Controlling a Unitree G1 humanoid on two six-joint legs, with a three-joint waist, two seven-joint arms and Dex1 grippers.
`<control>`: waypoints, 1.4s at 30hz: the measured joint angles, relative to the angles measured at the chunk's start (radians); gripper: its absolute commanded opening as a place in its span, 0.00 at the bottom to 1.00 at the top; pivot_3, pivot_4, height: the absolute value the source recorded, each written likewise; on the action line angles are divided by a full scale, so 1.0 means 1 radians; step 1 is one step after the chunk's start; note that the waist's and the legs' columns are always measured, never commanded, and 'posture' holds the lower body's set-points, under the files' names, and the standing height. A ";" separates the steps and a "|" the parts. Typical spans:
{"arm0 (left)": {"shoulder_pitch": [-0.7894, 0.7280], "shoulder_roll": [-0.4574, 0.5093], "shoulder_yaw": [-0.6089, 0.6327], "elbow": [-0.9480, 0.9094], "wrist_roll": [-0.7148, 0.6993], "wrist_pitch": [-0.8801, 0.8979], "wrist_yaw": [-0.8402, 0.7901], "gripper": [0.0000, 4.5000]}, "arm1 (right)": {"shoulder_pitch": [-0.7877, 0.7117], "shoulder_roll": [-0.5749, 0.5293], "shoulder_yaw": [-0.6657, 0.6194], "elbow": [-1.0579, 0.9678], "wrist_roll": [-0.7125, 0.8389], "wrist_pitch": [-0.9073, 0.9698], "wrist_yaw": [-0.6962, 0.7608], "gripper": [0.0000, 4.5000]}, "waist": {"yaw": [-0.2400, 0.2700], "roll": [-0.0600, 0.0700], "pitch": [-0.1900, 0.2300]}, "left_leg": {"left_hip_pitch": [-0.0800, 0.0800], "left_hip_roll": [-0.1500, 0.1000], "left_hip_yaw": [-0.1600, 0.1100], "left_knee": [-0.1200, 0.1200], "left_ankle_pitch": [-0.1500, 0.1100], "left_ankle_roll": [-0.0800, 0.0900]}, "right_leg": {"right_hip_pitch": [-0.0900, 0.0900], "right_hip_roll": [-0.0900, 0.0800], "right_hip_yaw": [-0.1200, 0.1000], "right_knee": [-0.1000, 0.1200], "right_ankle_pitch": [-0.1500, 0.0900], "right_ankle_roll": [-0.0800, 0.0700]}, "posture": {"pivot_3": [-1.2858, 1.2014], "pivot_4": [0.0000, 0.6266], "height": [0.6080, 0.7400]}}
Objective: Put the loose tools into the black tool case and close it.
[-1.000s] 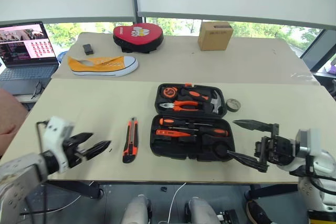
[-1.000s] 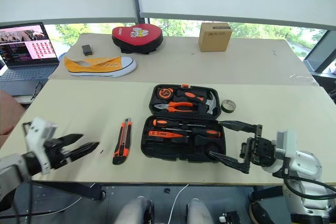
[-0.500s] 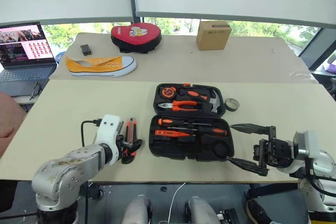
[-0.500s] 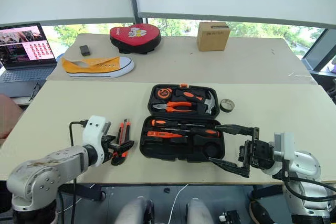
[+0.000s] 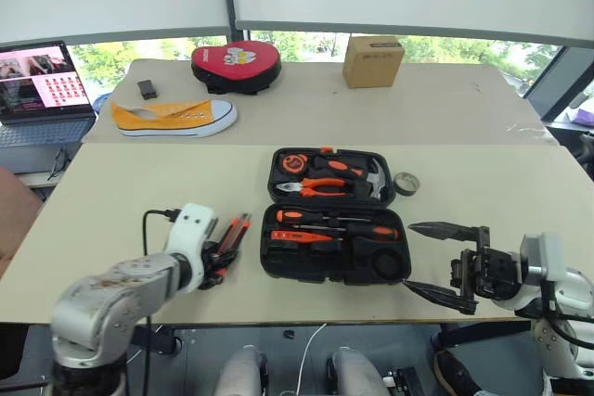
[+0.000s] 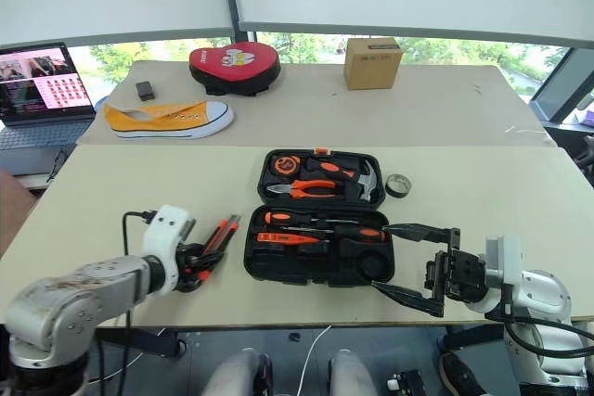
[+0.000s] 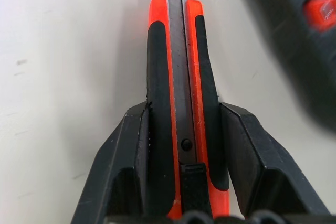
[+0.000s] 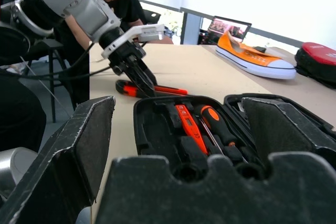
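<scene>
The black tool case (image 5: 269,264) lies open at the table's front middle. Two long-shaft screwdrivers (image 5: 334,220) and a slim orange tester screwdriver (image 5: 302,236) sit in its near half. Left of the case, the orange-black utility knife (image 5: 234,232) rests on the table, angled toward the case. My left gripper (image 5: 219,253) is shut on its rear end, with a finger pressed against each side of the knife (image 7: 178,77). The small dark tape roll (image 5: 406,182) lies on the table just right of the case. Off the case's front right corner, my right gripper (image 5: 411,257) stands open and holds nothing.
Pliers (image 5: 320,186), a hammer and a tape measure fill the case's far half. On the far table are a yellow sneaker (image 5: 172,116), a red heart-shaped pad (image 5: 237,64) and a cardboard box (image 5: 372,60). A laptop (image 5: 42,90) stands far left. A person (image 8: 113,3) sits beyond the left arm.
My left arm swung in from the left to the utility knife and its fingers closed on the handle. The knife's tip has turned toward the case. The right arm has not moved.
</scene>
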 measured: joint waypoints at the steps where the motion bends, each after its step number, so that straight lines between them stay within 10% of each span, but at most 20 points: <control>1: 0.009 0.048 0.006 0.031 0.009 -0.043 -0.041 0.35 | 0.001 -0.001 -0.006 0.001 0.000 0.000 0.000 1.00 | -0.001 0.000 0.000 | 0.000 0.000 0.000 0.000 0.000 0.000 | -0.001 0.000 -0.001 0.000 0.000 -0.001 | 0.52 0.24 1.00; 6: -0.049 0.264 -0.065 0.171 0.061 -0.516 -0.500 0.35 | 0.012 -0.014 -0.032 0.024 -0.011 -0.002 -0.006 1.00 | 0.022 -0.002 0.002 | -0.007 -0.002 0.002 0.000 -0.004 -0.010 | -0.006 -0.006 -0.001 -0.002 -0.004 -0.008 | 0.52 0.24 1.00; 15: -0.432 0.165 -0.484 0.306 0.123 -0.806 -0.992 0.35 | 0.071 -0.134 -0.129 0.078 -0.012 0.037 0.015 1.00 | 0.024 -0.002 0.002 | -0.015 -0.006 0.003 0.001 0.002 0.004 | -0.008 0.000 0.000 -0.010 0.004 0.006 | 0.52 0.24 1.00; 24: -0.625 -0.085 -0.779 0.460 0.369 -0.789 -0.908 0.35 | 0.141 -0.113 -0.145 0.026 -0.009 0.067 -0.034 1.00 | 0.019 -0.002 0.002 | -0.018 -0.005 -0.001 0.003 0.002 0.004 | -0.010 0.004 0.001 -0.008 0.004 0.008 | 0.52 0.24 1.00; 40: -0.632 -0.115 -0.841 0.472 0.456 -0.751 -0.926 0.35 | 0.236 -0.094 -0.168 -0.079 0.006 0.101 -0.097 1.00 | 0.022 -0.002 0.002 | -0.018 -0.006 -0.002 0.007 0.002 0.004 | -0.010 0.003 0.001 -0.003 0.004 0.009 | 0.52 0.24 1.00; 42: -0.630 -0.119 -0.841 0.473 0.462 -0.737 -0.920 0.57 | 0.237 -0.094 -0.170 -0.079 0.006 0.101 -0.098 1.00 | 0.022 -0.002 0.002 | -0.018 -0.006 -0.002 0.009 0.002 0.004 | -0.010 0.003 0.001 -0.002 0.004 0.009 | 0.52 0.24 1.00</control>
